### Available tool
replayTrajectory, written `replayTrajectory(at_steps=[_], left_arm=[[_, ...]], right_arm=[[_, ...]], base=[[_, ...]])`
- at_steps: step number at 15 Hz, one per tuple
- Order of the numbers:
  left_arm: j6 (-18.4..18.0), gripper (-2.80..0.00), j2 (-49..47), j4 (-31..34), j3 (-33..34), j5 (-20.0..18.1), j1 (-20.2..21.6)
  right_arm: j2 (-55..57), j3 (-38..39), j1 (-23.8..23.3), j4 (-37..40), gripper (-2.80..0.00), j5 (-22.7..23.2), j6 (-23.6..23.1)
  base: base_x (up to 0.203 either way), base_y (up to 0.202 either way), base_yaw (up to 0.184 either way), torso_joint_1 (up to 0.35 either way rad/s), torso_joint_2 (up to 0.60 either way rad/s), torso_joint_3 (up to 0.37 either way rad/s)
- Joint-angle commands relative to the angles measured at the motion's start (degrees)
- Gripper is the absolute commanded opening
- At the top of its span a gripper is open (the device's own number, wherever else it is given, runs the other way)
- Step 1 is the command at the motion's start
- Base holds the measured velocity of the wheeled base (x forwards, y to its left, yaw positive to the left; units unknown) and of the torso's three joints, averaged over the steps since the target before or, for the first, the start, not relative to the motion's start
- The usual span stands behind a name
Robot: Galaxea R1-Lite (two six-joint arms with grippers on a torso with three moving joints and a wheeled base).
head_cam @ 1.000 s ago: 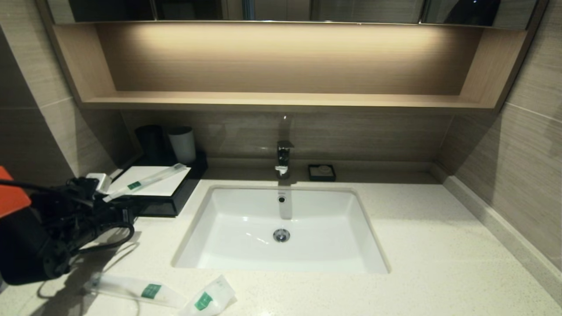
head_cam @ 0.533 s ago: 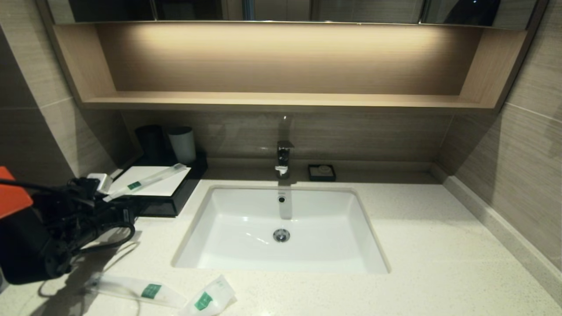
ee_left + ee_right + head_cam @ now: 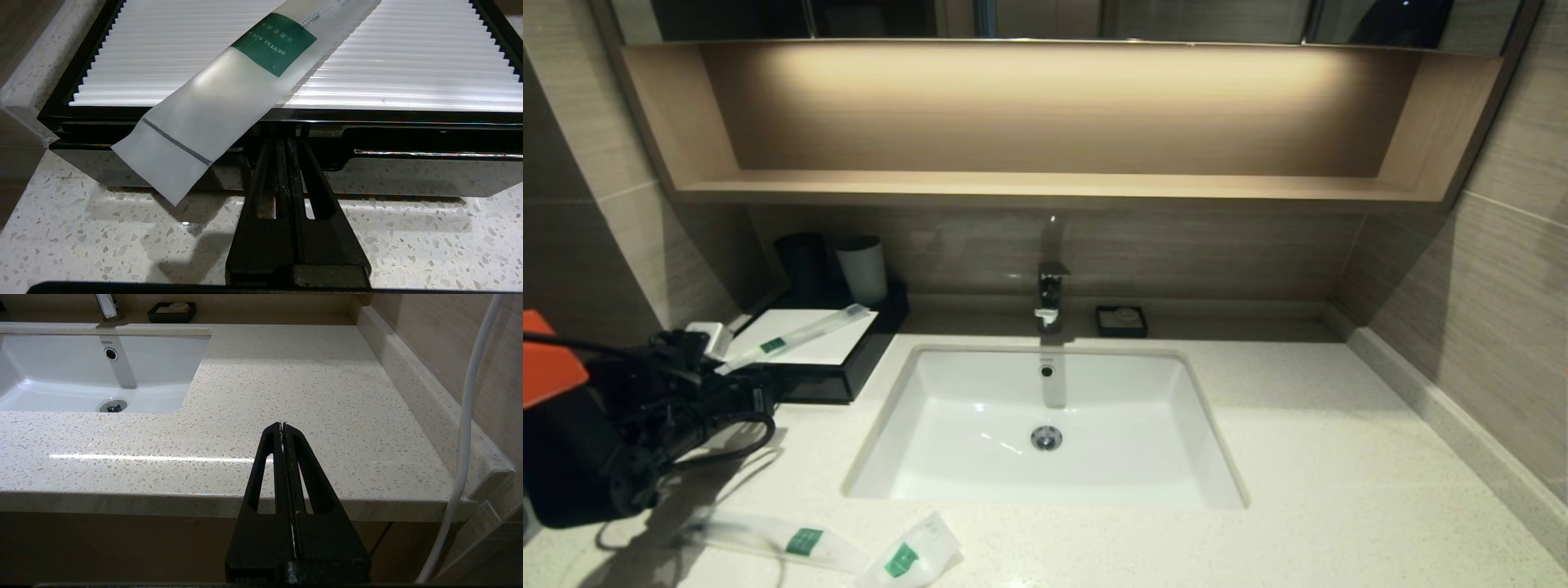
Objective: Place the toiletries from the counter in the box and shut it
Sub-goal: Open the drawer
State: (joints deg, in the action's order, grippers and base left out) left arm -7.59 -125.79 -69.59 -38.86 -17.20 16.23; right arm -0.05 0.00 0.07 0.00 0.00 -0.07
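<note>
At the box front, left gripper jaws together at the drawer. One sachet lies atop, overhanging: light, limp, slippery film; pinch the overhanging end.

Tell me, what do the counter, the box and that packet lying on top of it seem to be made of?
The counter looks like polished speckled stone or composite: cream with dark flecks and glossy reflections. The box seems glossy black plastic or lacquer, mirror-like at its front, with a ribbed white top panel. The packet looks like frosted translucent plastic film with a green printed label.
</note>
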Motion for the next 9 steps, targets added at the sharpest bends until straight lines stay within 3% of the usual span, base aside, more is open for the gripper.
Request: replayTrajectory(at_steps=[1,9], left_arm=[[0.04,-2.8,-0.61,-1.15,0.02,-0.11,0.03],[0.04,-2.8,-0.77,-1.16,-0.07,-0.11,-0.05]], right_arm=[[0.05,0.09,0.01,0.0,-2.8,0.0,-0.01],[0.05,0.09,0.01,0.0,-2.8,0.0,-0.01]], base=[[0.0,0.0,0.0,0.0,0.0,0.0],[0.0,0.0,0.0,0.0,0.0,0.0]])
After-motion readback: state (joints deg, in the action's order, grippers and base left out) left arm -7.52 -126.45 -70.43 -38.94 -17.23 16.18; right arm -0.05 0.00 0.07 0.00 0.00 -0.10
